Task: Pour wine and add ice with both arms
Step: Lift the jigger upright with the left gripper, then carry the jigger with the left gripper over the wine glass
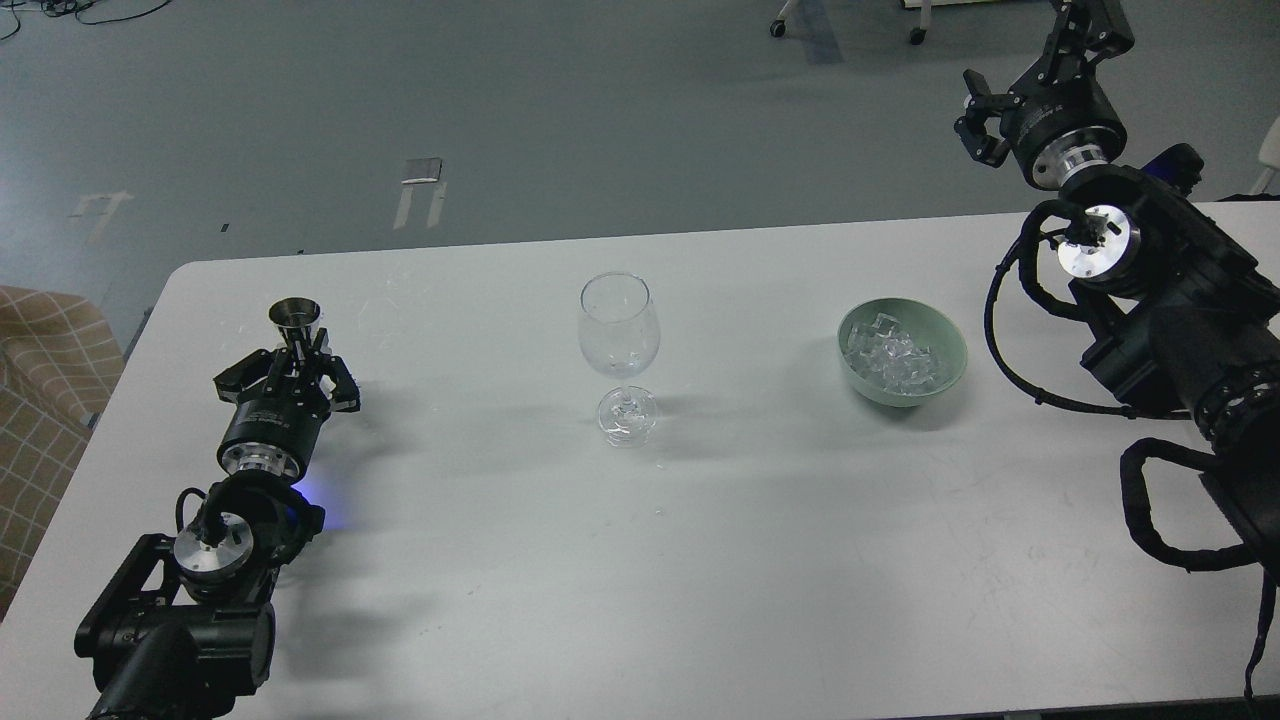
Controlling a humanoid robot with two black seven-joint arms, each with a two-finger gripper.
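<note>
A clear stemmed wine glass (pixel 618 330) stands upright at the middle of the white table (pixel 640 560). A green bowl (pixel 948 372) to its right holds the ice (pixel 893 359), many clear cubes. My left gripper (pixel 296 357) is a little above the table at the left, shut on the narrow waist of a small metal measuring cup (pixel 294 317), which stands upright. I cannot see any wine in the cup or the glass. My right gripper (pixel 1035 68) is raised beyond the table's far right corner, its jaws spread and empty.
The right arm's thick links and looped cables (pixel 1150 330) hang over the table's right side, close to the bowl. A checked chair (pixel 45 370) stands off the table's left edge.
</note>
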